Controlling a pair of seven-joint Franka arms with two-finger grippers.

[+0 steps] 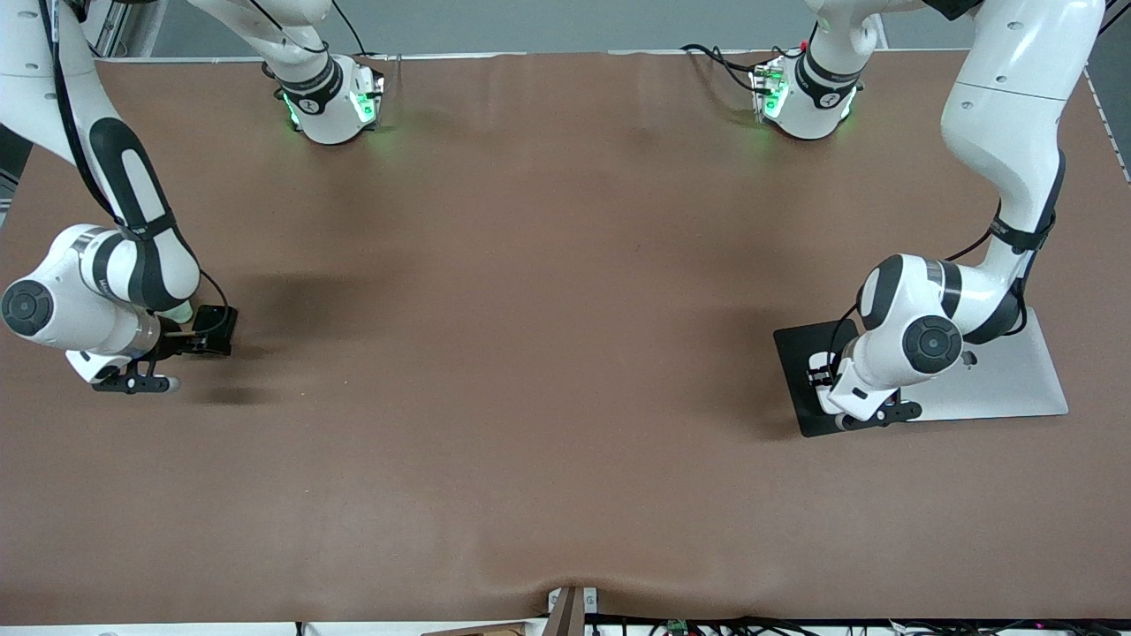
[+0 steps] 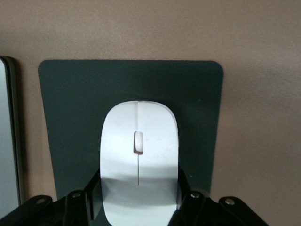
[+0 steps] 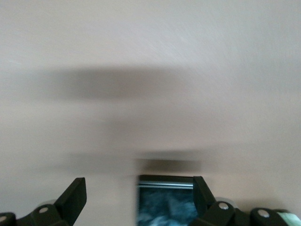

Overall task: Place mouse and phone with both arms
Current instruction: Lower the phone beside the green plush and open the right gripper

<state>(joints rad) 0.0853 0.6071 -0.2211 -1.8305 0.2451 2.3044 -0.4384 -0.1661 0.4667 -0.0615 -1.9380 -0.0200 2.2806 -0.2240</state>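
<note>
Left gripper [image 2: 138, 200] clamped on the one white mouse [image 2: 139, 155], over one dark pad [image 2: 70, 117] beside one silver laptop [image 1: 1016, 380], right gripper [image 3: 136, 193] spread wide with one black phone [image 3: 164, 202] between its fingers, toward the right arm's end of the brown surface [image 1: 530, 353], two arms in all

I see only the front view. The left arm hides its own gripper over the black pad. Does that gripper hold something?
Observer: Yes. The left wrist view shows the left gripper shut on the white mouse.
Operator: Does the mouse lie on the pad already?
Observer: I cannot tell. What shows of it is within the edges of the dark pad.
Operator: And the right gripper?
Observer: The right gripper is open. The black phone is between its fingers, close to one and apart from the other.
</note>
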